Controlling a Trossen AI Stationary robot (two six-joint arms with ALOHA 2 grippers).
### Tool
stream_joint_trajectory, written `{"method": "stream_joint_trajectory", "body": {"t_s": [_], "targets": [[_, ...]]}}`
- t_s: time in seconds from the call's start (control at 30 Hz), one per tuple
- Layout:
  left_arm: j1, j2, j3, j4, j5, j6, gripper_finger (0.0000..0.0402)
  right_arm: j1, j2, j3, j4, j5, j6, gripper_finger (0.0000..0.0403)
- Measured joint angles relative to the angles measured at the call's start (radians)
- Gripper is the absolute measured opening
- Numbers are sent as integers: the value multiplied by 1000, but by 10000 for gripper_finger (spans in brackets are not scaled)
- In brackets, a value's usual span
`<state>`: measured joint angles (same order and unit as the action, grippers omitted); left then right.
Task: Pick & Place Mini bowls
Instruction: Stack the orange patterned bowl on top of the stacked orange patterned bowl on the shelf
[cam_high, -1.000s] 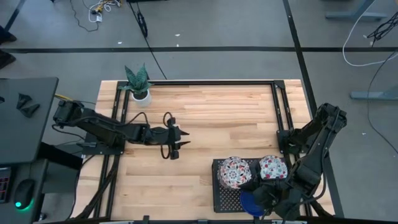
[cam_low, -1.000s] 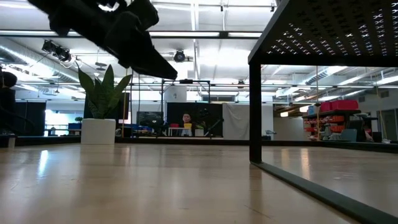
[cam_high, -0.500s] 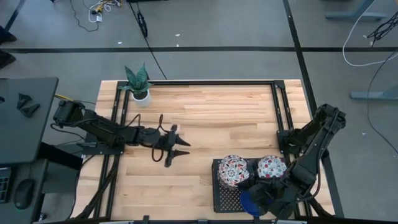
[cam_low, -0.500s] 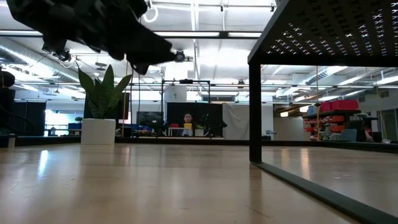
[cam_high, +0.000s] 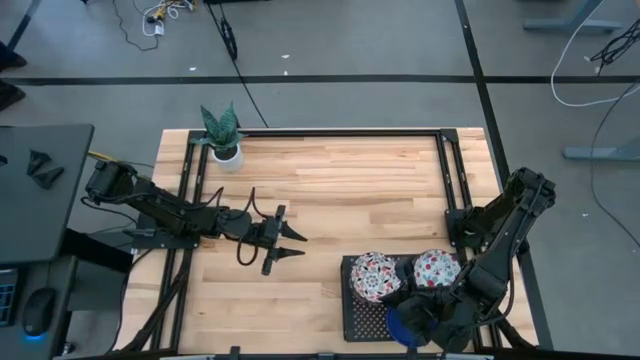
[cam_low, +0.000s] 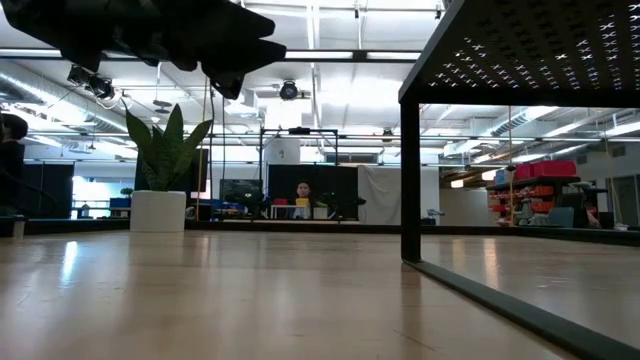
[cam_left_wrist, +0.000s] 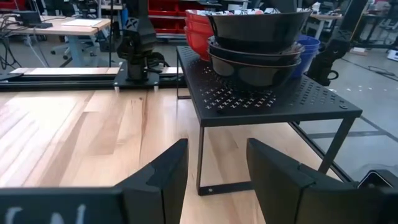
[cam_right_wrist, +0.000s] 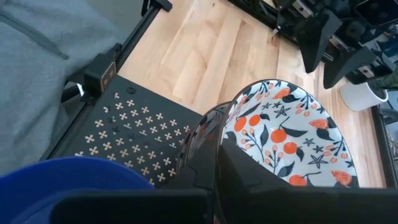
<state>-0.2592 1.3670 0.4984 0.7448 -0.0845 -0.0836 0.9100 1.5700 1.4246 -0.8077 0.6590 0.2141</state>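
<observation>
Seemingly well along, the mini bowls (cam_high: 376, 276) sat stacked on the black rack (cam_high: 362, 312) where the right gripper (cam_right_wrist: 214, 146) pinched one's rim (left gripper (cam_high: 290, 243) spread, empty, mid-table).

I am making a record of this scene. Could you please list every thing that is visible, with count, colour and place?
Patterned bowls: two stacks visible, white with red-and-blue pattern, on the rack.
Blue bowl: at least one, cobalt, at the rack's near edge.
Rack: one, black perforated metal, table's near right corner.
Potted plant: one, green leaves in a white pot, table's far left corner.
Table: one, light wood.
Left gripper: open, over the table's left middle, holding nothing.
Right gripper: shut on the rim of a patterned bowl on the rack.
</observation>
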Motion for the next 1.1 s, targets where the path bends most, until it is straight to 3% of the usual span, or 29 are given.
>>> {"method": "stream_joint_trajectory", "body": {"t_s": [0.8,1.1], "targets": [[1,1,0,-1,-8,1,167,-20,48,0,-5,-43,13,14],[1,1,0,-1,-8,1,167,-23,49,0,-8,-17,40,72]]}}
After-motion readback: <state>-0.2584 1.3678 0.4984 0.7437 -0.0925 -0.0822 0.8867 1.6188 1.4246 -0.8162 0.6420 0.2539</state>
